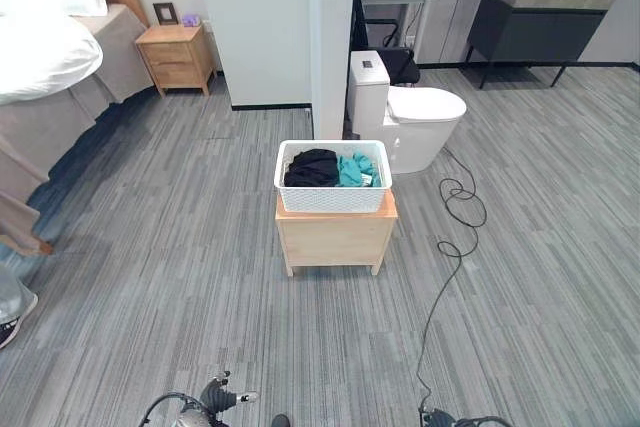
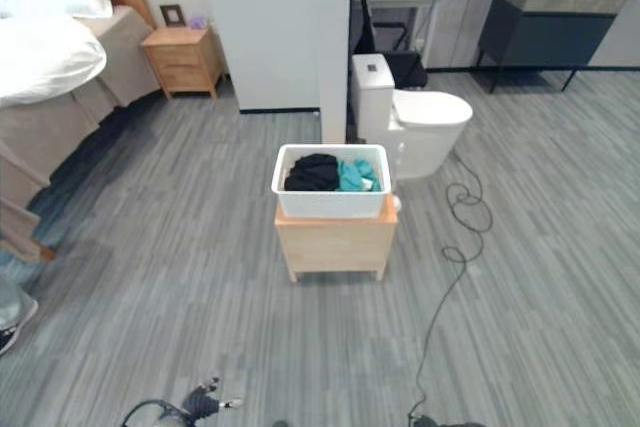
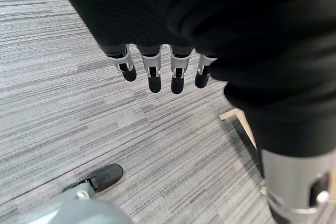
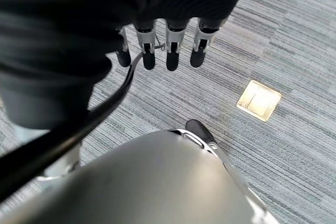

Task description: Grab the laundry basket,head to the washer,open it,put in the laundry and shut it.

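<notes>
Well ahead of me the basket sits on the small wooden worktop, dark and teal laundry inside, toilet just behind. My left robot hand and right robot hand hang straight-fingered over the floor, empty. I should walk up square and take both rims evenly.
</notes>
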Controlling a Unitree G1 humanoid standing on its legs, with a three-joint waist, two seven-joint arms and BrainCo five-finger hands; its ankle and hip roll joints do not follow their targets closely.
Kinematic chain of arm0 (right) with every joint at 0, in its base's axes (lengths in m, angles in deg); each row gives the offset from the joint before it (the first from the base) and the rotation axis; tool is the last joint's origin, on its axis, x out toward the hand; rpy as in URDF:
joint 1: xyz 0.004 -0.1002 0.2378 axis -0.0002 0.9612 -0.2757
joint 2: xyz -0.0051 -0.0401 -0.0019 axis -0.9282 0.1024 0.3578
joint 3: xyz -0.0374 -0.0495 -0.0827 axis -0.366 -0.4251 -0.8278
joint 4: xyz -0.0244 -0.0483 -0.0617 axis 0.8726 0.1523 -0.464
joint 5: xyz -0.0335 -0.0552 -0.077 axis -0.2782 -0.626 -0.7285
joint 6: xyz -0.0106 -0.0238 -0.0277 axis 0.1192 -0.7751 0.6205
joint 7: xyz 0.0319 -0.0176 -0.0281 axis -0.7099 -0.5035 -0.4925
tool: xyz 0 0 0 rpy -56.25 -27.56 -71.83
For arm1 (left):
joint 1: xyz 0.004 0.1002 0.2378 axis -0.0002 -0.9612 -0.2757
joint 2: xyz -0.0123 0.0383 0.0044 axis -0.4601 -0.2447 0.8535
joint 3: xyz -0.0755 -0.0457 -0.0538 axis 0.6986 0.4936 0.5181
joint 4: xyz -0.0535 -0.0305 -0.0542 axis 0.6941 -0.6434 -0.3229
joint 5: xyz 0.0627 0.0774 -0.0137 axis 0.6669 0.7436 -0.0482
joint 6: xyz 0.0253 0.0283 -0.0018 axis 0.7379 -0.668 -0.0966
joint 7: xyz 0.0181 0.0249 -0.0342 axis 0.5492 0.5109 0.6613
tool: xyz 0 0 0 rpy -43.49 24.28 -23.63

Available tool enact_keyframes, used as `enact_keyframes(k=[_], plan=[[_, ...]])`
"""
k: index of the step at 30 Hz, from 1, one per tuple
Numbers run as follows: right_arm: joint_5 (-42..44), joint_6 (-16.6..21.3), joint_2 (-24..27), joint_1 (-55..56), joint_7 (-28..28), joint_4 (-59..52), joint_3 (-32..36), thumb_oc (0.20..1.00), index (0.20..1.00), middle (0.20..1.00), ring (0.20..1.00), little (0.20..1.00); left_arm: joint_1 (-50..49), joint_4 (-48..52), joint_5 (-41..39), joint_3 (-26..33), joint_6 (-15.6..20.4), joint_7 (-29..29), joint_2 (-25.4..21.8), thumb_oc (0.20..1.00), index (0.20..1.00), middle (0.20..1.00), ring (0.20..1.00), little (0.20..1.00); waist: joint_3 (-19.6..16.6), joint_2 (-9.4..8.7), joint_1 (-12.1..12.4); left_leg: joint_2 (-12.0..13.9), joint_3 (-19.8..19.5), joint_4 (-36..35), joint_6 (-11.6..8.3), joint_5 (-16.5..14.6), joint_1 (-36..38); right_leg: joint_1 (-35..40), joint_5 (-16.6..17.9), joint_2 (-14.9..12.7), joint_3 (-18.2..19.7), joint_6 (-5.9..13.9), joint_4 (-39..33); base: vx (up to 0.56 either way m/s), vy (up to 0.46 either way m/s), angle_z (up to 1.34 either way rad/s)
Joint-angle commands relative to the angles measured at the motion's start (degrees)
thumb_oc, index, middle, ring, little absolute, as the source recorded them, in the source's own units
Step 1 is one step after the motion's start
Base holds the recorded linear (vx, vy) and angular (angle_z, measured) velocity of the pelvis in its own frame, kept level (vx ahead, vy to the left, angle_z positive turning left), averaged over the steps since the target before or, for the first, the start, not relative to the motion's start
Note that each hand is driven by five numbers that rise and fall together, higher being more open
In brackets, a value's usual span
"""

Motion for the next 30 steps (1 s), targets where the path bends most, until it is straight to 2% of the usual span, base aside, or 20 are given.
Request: enact_keyframes(k=[1,10,20,24,27,28,29,30], plan=[[-1.5,0.2,-1.5,-1.5,-0.3,4.4,-1.0,1.000,1.000,1.000,1.000,1.000,3.3,-3.2,-0.4,-0.5,1.5,0.0,0.2,1.000,1.000,1.000,1.000,1.000,1.0,-2.13,1.9,0.6,-2.2,0.2,-1.00,-5.2,1.3,-3.1,6.0,-5.5,-0.5,3.44,-1.8,0.00,0.000,0.00],[-1.6,0.0,-1.3,-0.7,0.6,5.2,0.6,1.000,1.000,1.000,1.000,1.000,2.3,-4.9,-3.4,1.8,1.3,0.1,1.3,1.000,1.000,1.000,1.000,1.000,0.6,-1.99,1.9,0.1,-2.7,0.2,-0.83,-5.3,1.7,-2.2,6.3,-5.9,-1.1,3.58,-2.4,0.00,0.003,0.00],[-0.9,0.0,-0.1,-1.6,0.9,5.8,2.0,1.000,1.000,1.000,1.000,1.000,1.6,-5.3,-4.3,3.6,1.2,0.1,0.9,1.000,1.000,1.000,1.000,1.000,1.0,-2.47,2.5,-0.7,-2.6,0.2,-0.24,-5.6,1.2,-2.9,7.4,-6.4,-0.1,4.07,-3.2,0.01,0.026,-0.01],[0.6,0.3,1.1,-4.0,1.5,5.2,3.5,1.000,1.000,1.000,1.000,1.000,3.1,-4.8,-4.8,2.9,1.5,0.3,0.8,1.000,1.000,1.000,1.000,1.000,3.4,-3.32,3.0,-2.2,-1.1,9.4,-0.19,-8.1,-4.9,-3.6,8.4,-8.9,-1.3,4.83,-2.7,-0.03,0.099,0.01],[1.1,0.3,1.6,-4.5,1.6,5.1,4.2,1.000,1.000,1.000,1.000,1.000,3.2,-4.8,-4.8,2.7,1.6,0.2,0.9,1.000,1.000,1.000,1.000,1.000,3.4,-3.43,3.2,-3.0,-0.3,12.1,0.18,-9.7,-6.7,-4.0,8.6,-10.2,-1.8,5.55,-2.3,0.05,0.150,0.16],[2.5,0.4,2.2,-5.3,1.6,5.5,5.5,1.000,1.000,1.000,1.000,1.000,2.9,-4.6,-3.8,1.7,1.3,-0.5,0.5,1.000,1.000,1.000,1.000,1.000,3.2,-2.70,3.2,-4.2,-0.6,11.9,2.51,-10.6,-6.2,-7.5,7.4,-11.4,-0.3,5.39,5.2,0.15,0.474,0.08],[4.2,0.5,2.7,-6.2,1.3,5.1,6.3,1.000,1.000,1.000,1.000,1.000,2.9,-3.9,-3.2,1.2,0.9,-1.1,-0.2,1.000,1.000,1.000,1.000,1.000,4.7,-1.72,2.3,-4.7,-1.4,12.0,4.78,-10.9,-5.3,-14.2,6.9,-10.0,3.8,4.66,18.2,0.12,0.415,-0.05],[4.2,0.5,2.7,-6.2,1.3,5.1,6.3,1.000,1.000,1.000,1.000,1.000,2.9,-3.9,-3.2,1.2,0.9,-1.1,-0.2,1.000,1.000,1.000,1.000,1.000,4.6,-1.76,2.4,-4.8,-1.3,12.0,4.80,-10.8,-5.6,-14.5,7.0,-10.0,3.8,4.66,18.2,0.03,0.195,-0.15]])
